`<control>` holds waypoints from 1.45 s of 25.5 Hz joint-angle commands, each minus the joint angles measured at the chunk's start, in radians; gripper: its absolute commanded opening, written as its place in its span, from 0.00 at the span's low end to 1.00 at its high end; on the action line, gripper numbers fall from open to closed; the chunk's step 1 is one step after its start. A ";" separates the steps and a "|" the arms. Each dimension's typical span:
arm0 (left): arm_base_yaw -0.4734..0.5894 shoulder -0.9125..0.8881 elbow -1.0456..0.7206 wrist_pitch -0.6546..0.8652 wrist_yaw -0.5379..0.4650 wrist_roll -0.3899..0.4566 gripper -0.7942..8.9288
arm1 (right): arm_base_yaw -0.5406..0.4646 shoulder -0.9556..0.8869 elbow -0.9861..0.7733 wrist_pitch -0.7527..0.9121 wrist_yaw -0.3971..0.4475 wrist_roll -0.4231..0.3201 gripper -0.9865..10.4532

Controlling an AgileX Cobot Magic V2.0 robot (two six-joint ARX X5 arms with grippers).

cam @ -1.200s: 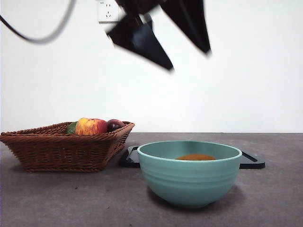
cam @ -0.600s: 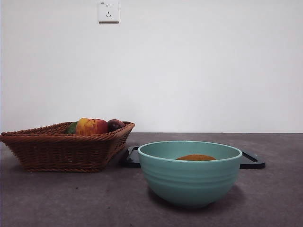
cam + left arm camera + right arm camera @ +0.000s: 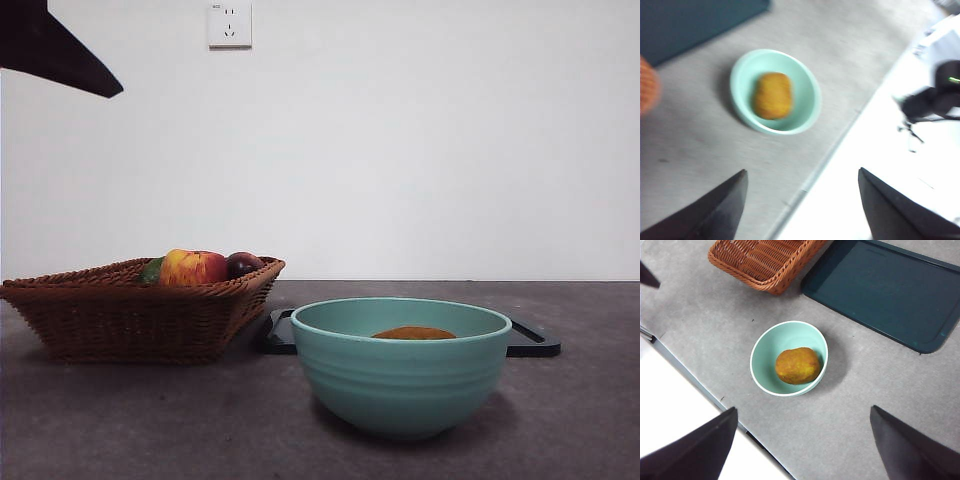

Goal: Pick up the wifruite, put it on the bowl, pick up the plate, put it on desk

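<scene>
A black tip [image 3: 55, 55] of the left arm shows at the top left corner of the front view. Below it, at the left of the desk [image 3: 120, 420], stands a brown wicker basket [image 3: 130, 315] holding a red-yellow apple [image 3: 192, 267], a dark purple fruit [image 3: 243, 264] and something green [image 3: 151, 270] at the apple's left. Just beside the basket's right corner lies a flat dark tray [image 3: 530, 340], mostly hidden behind the bowl [image 3: 400, 375], which stands nearer the camera and right of centre. The wifruite [image 3: 413, 333] lies inside the bowl, only its brown top showing above the rim. From above, the right wrist view shows the wifruite [image 3: 797, 365] resting on the bowl's [image 3: 767, 352] floor, with the basket [image 3: 760, 260] and tray [image 3: 885, 287] well apart from it on the far side. The left tool [image 3: 802, 200] is spread wide and holds nothing, high above the desk edge, with the bowl [image 3: 805, 100] in its blurred view. The right tool [image 3: 802, 442] is likewise spread wide and empty, high up to the right of the bowl.
</scene>
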 commanded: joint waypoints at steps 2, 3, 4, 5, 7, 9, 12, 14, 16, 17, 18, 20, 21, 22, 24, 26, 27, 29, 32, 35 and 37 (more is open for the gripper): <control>-0.009 0.002 0.005 0.008 0.028 0.020 0.44 | 0.005 0.006 0.017 0.009 0.000 0.000 0.46; -0.009 0.002 0.005 0.010 0.028 0.020 0.44 | 0.005 0.006 0.017 0.009 0.000 0.001 0.46; -0.009 0.002 0.005 0.010 0.028 0.020 0.44 | 0.005 0.006 0.016 0.009 0.000 0.002 0.46; -0.009 0.002 0.005 0.010 0.028 0.020 0.44 | 0.005 0.006 0.016 0.009 0.000 0.006 0.46; -0.009 0.002 0.005 0.010 0.028 0.020 0.44 | 0.005 0.009 0.014 0.010 0.000 0.027 0.46; -0.009 0.002 0.005 0.010 0.028 0.020 0.44 | 0.005 0.016 0.005 0.014 0.000 0.052 0.46; -0.009 0.002 0.005 0.011 0.028 0.020 0.44 | 0.006 0.034 -0.041 0.058 -0.001 0.103 0.46; -0.009 0.002 0.005 0.011 0.028 0.020 0.44 | 0.013 0.048 -0.089 0.108 -0.002 0.142 0.46; -0.009 0.002 0.005 0.011 0.028 0.020 0.44 | 0.027 0.062 -0.144 0.171 -0.002 0.187 0.46; -0.009 0.002 0.005 0.011 0.028 0.020 0.44 | 0.038 0.070 -0.173 0.207 -0.001 0.211 0.46; -0.009 0.002 0.005 0.010 0.028 0.020 0.44 | 0.049 0.079 -0.202 0.248 -0.001 0.233 0.46; -0.009 0.002 0.005 0.011 0.028 0.020 0.44 | 0.074 0.096 -0.249 0.325 -0.001 0.273 0.45; -0.009 0.002 0.005 0.011 0.028 0.020 0.44 | 0.089 0.109 -0.271 0.369 0.000 0.293 0.45; -0.009 0.002 0.005 0.011 0.028 0.021 0.44 | 0.103 0.122 -0.287 0.403 0.000 0.307 0.44; -0.009 0.002 0.005 0.011 0.027 0.023 0.44 | 0.134 0.160 -0.324 0.481 0.004 0.333 0.39; -0.009 0.002 0.005 0.011 0.027 0.024 0.44 | 0.161 0.201 -0.346 0.532 0.030 0.345 0.39; -0.009 0.002 0.005 0.011 0.027 0.024 0.44 | 0.178 0.226 -0.353 0.556 0.051 0.346 0.39; -0.009 0.002 0.005 0.011 0.027 0.026 0.44 | 0.207 0.276 -0.357 0.592 0.101 0.345 0.38; -0.009 0.002 0.005 0.011 0.027 0.026 0.44 | 0.238 0.349 -0.357 0.658 0.160 0.345 0.36; -0.009 0.002 0.005 0.011 0.027 0.026 0.44 | 0.260 0.416 -0.357 0.724 0.203 0.346 0.36; -0.009 0.002 0.005 0.011 0.027 0.026 0.44 | 0.273 0.457 -0.357 0.757 0.236 0.346 0.31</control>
